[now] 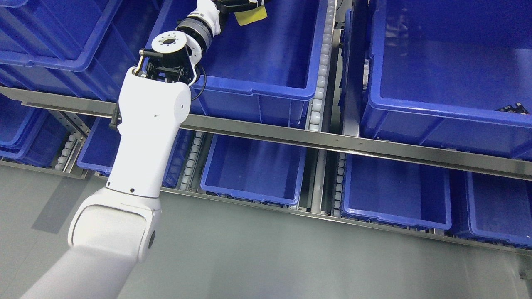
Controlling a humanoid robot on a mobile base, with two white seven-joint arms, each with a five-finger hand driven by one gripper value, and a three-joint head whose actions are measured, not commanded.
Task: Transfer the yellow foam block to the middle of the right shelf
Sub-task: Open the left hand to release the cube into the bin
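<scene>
The yellow foam block point(250, 15) shows at the very top of the head view, above the inside of a large blue bin point(266, 89) on the middle shelf level. My left hand point(232, 5) is at the top edge, partly cut off, with its dark fingers closed on the block's upper side. The white left arm point(143, 137) rises from the lower left up to it. Another large blue bin point(440, 112) stands to the right on the same level.
A metal shelf rail point(332, 143) runs across the front of the middle level, with a roller strip point(320, 83) between the two bins. Below it are several smaller blue bins point(253, 170). More blue bins point(50, 37) stand at the left. Grey floor point(291, 257) lies below.
</scene>
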